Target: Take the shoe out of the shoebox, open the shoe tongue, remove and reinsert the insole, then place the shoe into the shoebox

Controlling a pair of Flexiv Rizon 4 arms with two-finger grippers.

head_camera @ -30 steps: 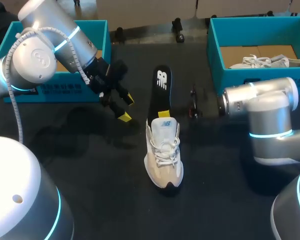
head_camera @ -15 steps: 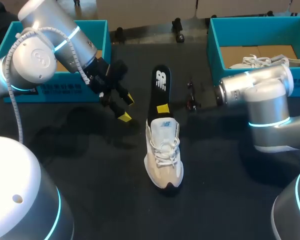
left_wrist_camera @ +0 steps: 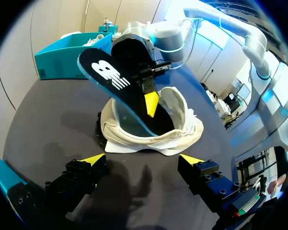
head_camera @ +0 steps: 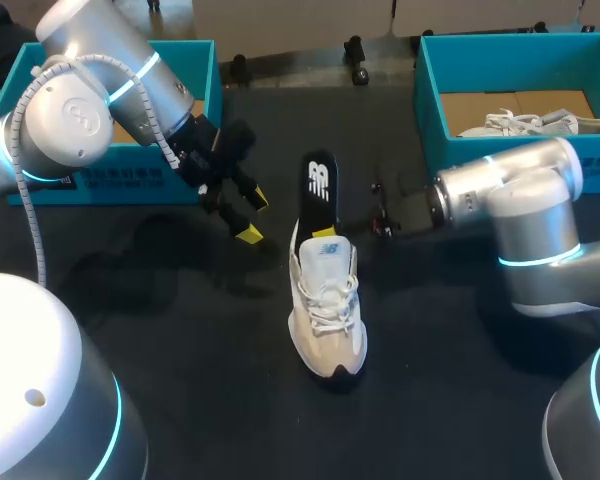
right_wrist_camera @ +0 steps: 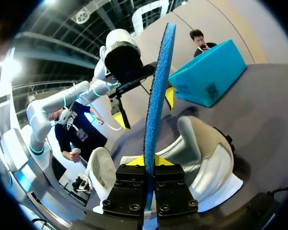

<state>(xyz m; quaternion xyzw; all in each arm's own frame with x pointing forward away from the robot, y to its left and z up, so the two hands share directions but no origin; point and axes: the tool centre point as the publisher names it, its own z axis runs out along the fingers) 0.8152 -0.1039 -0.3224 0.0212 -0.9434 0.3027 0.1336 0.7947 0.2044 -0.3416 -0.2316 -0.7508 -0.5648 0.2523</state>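
Shoe: the pale shoe point(head_camera: 328, 310) stands upright on the dark table point(head_camera: 180, 350), out of any box, toe toward the robot and heel away from it.
Tongue: the tongue point(head_camera: 329, 251) looks lifted and the mouth of the shoe is wide open, so I judge that step done.
Insole: the black insole point(head_camera: 320, 185) is tilted, with its front end down inside the shoe's mouth and its heel end raised in the air beyond the heel.
Right gripper: the right gripper point(right_wrist_camera: 149, 162) is closed on the insole, one yellow tip pressed on each face partway along its length.
Left gripper: the left gripper point(head_camera: 255, 215) hangs near the shoe on its left, apart from it, fingers spread wide with nothing between them.
Boxes: the left shoebox point(head_camera: 195, 60) sits behind the left arm. The right shoebox point(head_camera: 500, 150) holds a second shoe point(head_camera: 525, 122).
Stage: this is the insole step, about midway through the task. From this moment alone I cannot tell whether the insole is coming out or going back in.
Left to do: seat the insole flat along the sole, let go of it, then lift the shoe into a shoebox. None of this is done yet.
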